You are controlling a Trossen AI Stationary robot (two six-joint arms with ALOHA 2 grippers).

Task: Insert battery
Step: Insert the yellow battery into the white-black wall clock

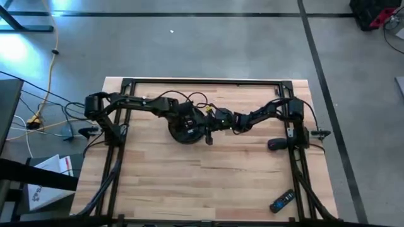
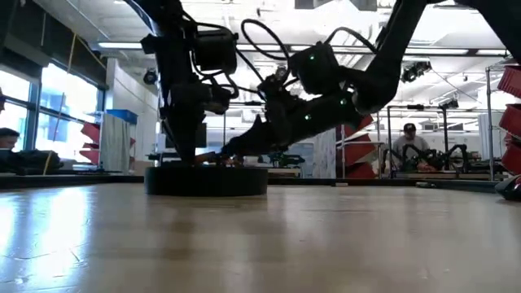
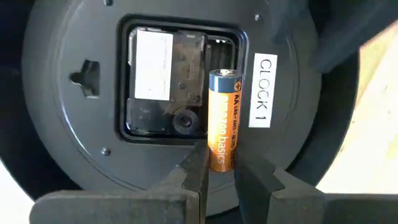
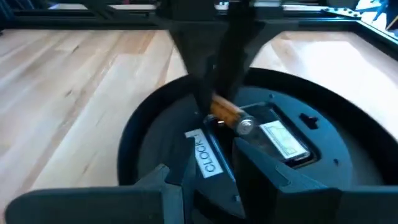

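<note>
Both arms meet over the clock (image 1: pixel 187 130) at frame centre of the high view, just above mid-table (image 1: pixel 208 183).

L gripper (image 3: pixel 219 169) is pinching the battery (image 3: pixel 223 120) by its lower end. The batt is an orange AA w/ its silver tip toward the top of the L wrist frame, lying along the right edge of the clock's rectangular movement recess (image 3: pixel 177 81), next to the white "CLOCK 1" label (image 3: pixel 264 91). It looks tilted over the slot, not seated.

R gripper (image 4: pixel 208 168) hovers close over the clock back, fingers spread, nothing between them. In the R wrist frame the batt sits centre, angled, held from above by the L gripper.

Clock lies face down, flat on the table.

A remote (image 1: pixel 281 201) sits at lower right of the high view.
</note>
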